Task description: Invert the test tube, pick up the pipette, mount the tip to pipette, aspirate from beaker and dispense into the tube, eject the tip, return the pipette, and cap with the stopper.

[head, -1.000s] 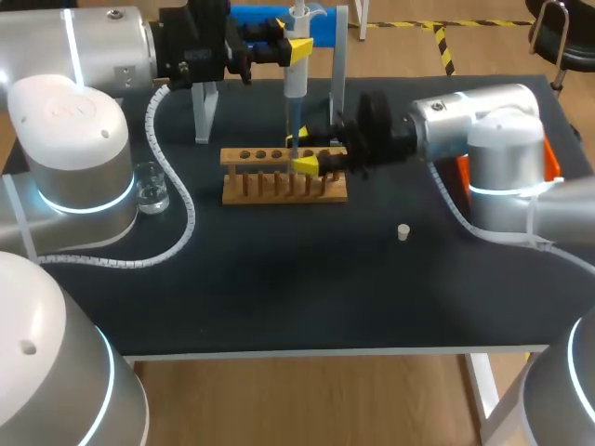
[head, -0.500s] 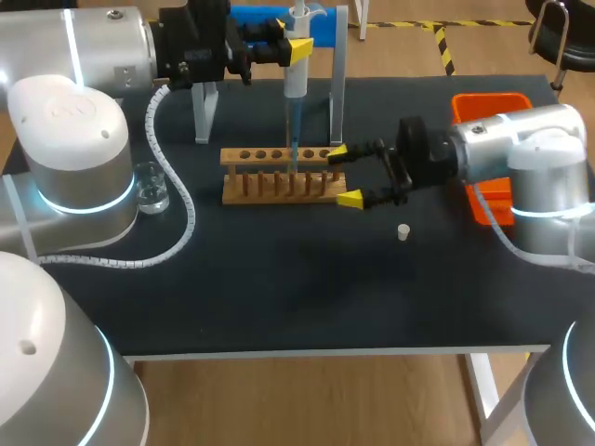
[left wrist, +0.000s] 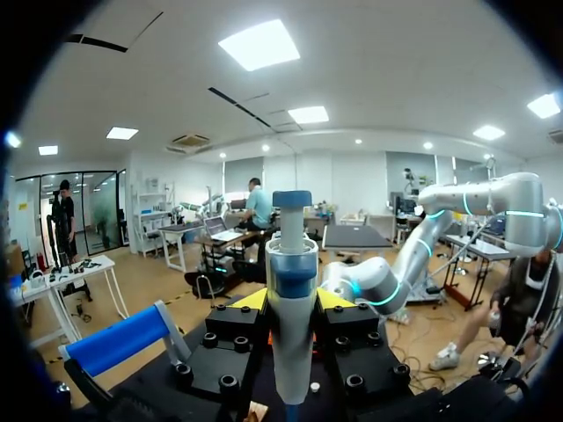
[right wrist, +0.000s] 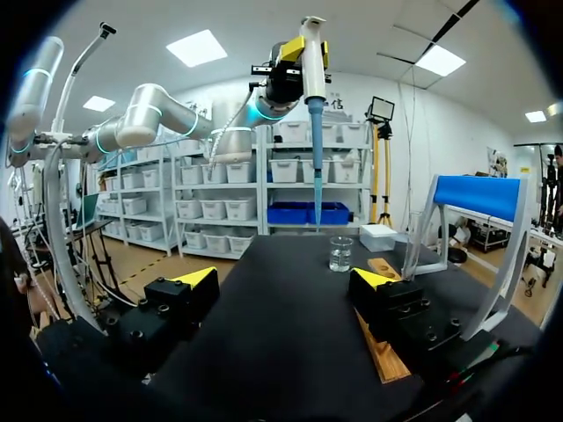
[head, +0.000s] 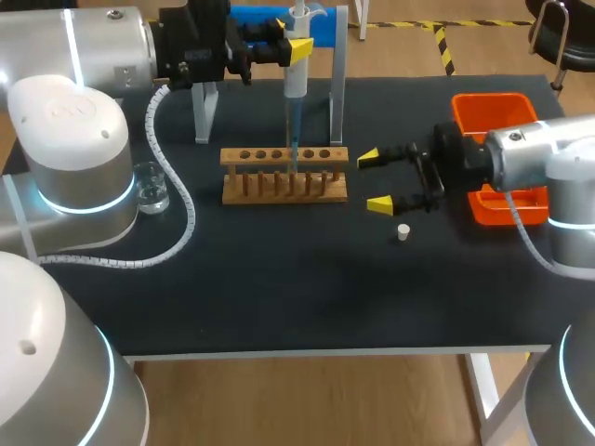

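My left gripper [head: 290, 48] is shut on the white pipette [head: 296, 74] and holds it upright above the wooden rack [head: 284, 177]. The pipette's blue tip [head: 294, 139] points down at the rack's holes. In the left wrist view the pipette [left wrist: 291, 325] stands between the yellow tips. My right gripper [head: 375, 181] is open just right of the rack, holding nothing. From the right wrist view its gripper [right wrist: 286, 281] faces the beaker [right wrist: 340, 253], with a clear test tube [right wrist: 412, 244] upright in the rack [right wrist: 387, 347]. The white stopper [head: 403, 232] lies on the table near the right gripper.
A glass beaker [head: 151, 187] stands at the left of the table beside my left arm. The blue-topped pipette stand [head: 262, 19] is behind the rack. An orange bin [head: 493, 110] sits at the right edge, partly behind my right arm.
My right gripper has drawn back to the right, away from the rack, and opened wide. The left arm and pipette have stayed put.
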{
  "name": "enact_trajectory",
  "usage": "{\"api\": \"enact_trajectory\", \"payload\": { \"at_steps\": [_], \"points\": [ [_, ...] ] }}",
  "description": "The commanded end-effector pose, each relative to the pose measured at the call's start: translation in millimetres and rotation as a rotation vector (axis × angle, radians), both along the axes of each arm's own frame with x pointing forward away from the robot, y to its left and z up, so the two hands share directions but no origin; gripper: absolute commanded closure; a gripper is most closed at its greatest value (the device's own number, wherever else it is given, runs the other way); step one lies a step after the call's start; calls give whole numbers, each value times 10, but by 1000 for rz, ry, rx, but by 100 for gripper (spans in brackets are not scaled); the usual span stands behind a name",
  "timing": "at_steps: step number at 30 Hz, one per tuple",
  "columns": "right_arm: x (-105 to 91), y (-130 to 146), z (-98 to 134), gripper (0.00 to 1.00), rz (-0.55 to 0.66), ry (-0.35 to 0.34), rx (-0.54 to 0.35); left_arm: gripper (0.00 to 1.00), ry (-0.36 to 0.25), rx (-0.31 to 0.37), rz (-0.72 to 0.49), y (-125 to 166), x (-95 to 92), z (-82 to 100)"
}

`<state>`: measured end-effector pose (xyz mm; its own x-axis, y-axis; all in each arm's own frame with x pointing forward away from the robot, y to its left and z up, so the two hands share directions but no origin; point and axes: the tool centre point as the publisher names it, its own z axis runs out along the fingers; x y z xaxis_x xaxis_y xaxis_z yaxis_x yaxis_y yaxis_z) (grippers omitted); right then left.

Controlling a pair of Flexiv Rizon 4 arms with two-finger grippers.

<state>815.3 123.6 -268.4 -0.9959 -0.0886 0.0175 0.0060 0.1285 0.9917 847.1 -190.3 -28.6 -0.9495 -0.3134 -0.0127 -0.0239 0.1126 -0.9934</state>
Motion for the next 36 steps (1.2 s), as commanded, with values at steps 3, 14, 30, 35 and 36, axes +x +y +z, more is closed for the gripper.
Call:
{"api": "enact_trajectory", "payload": {
  "at_steps": [3, 14, 30, 35, 36],
  "points": [
    [-10, 1, 8, 0, -3, -1, -4, 100, -1, -2, -1, 2, -2, -4],
    [-10, 1, 8, 0, -3, -1, -4, 100, -1, -2, -1, 2, -2, -4],
    [-10, 1, 8, 0, -3, -1, -4, 100, -41, -10, -34, 625, 90, -135],
    [-10, 1, 8, 0, -3, -1, -4, 100, -71, 7, -40, 1021, 187, -185],
    [-10, 1, 8, 0, -3, -1, -4, 100, -73, 4, -40, 1100, 208, -199]
  ]
}}
